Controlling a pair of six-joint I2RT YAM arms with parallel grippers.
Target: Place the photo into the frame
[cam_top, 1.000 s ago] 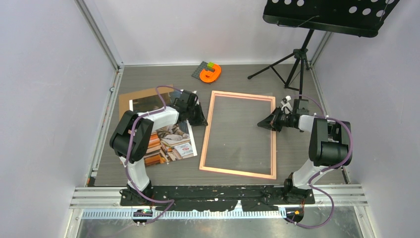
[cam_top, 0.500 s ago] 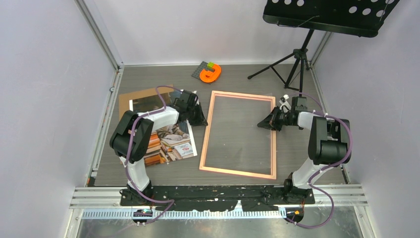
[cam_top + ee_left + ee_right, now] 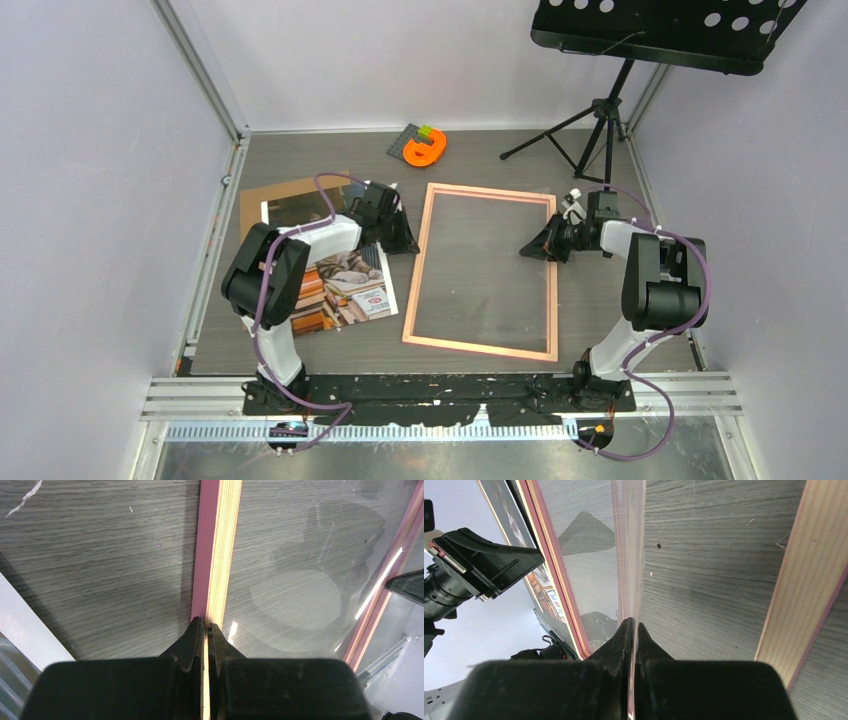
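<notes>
pink frame point(image 3: 480, 346) lies flat on the counter point(image 3: 480, 160) between the 2 arms. left fingers point(image 3: 205, 630) are clamped fully shut on its left rail. right fingers point(image 3: 634, 627) are pinched shut on the thin clear edge at its right side. judgement: the left grips to steady the frame, the right holds up its clear sheet. photo point(image 3: 350, 285) lies just left of it, on a brown board point(image 3: 255, 200), not yet inserted.

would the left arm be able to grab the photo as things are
Probably not yet: the left end effector is shut on the frame at its left rail. The photo lies close beneath that arm, reachable once it lets go.
</notes>
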